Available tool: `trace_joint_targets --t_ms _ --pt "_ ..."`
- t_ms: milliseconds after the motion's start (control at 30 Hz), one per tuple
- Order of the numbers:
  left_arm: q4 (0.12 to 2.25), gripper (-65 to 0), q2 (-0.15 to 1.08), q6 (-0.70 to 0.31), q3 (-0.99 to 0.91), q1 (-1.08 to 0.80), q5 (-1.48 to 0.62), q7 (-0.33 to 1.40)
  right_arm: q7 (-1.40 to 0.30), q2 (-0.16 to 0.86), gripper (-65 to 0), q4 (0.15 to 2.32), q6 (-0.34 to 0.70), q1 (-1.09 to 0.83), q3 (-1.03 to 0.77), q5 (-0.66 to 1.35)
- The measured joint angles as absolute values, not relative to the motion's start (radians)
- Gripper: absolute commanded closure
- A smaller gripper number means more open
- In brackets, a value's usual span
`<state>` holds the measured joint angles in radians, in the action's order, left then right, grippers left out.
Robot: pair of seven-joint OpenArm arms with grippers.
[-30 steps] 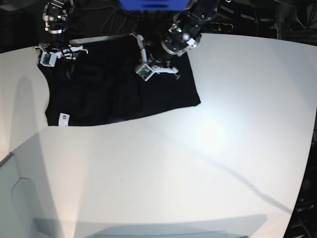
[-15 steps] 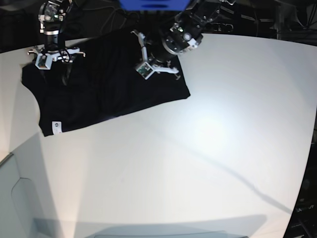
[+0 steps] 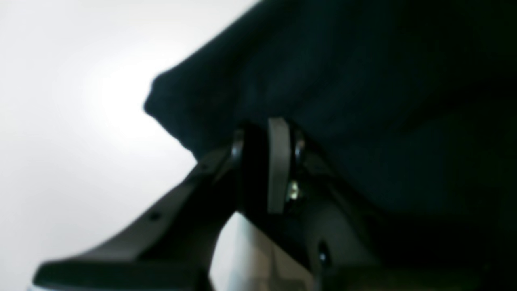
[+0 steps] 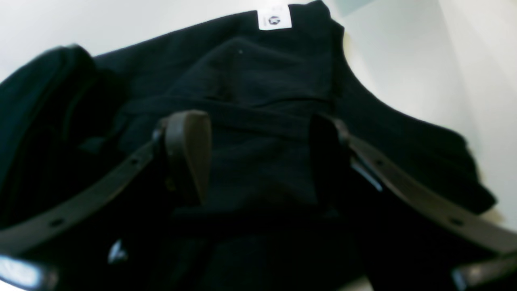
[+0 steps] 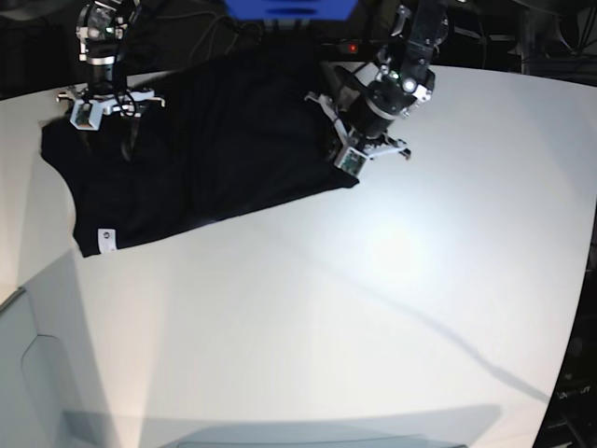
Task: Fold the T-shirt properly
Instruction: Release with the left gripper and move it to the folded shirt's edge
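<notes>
The black T-shirt (image 5: 205, 159) lies spread on the far left part of the white table (image 5: 373, 308), its white label (image 5: 104, 238) at the near left corner. My left gripper (image 5: 368, 140) sits at the shirt's right edge. In the left wrist view its fingers (image 3: 278, 161) are pressed together with black cloth (image 3: 363, 101) spread out beneath them. My right gripper (image 5: 103, 107) hovers over the shirt's far left part. In the right wrist view it (image 4: 258, 161) stands wide open above the wrinkled T-shirt (image 4: 258, 101), with the label (image 4: 274, 18) beyond.
A blue object (image 5: 289, 7) and dark cables lie behind the table's far edge. A grey panel (image 5: 28, 373) sits at the near left corner. A thin shadow line (image 5: 420, 322) crosses the white surface.
My left gripper has moved right, from the shirt's middle to its right edge. The shirt slid left and away a second ago, then held its outline. The right gripper barely moved.
</notes>
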<state>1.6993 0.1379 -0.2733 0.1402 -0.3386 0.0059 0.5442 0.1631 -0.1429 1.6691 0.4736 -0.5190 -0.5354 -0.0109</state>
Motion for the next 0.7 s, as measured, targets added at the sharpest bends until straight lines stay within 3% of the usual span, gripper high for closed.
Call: trace_joint_targets --t_ms 600,700 --pt "1.634 -7.7 0.141 -0.265 -0.022 -0.156 0.026 0.591 0.158 -0.147 -39.4 1.704 0.474 -0.554 -0.558 -0.011" --pt "1.667 -7.7 0.141 -0.265 -0.023 -0.152 0.026 0.591 0.160 -0.146 -42.0 1.701 0.473 -0.532 -0.575 -0.011"
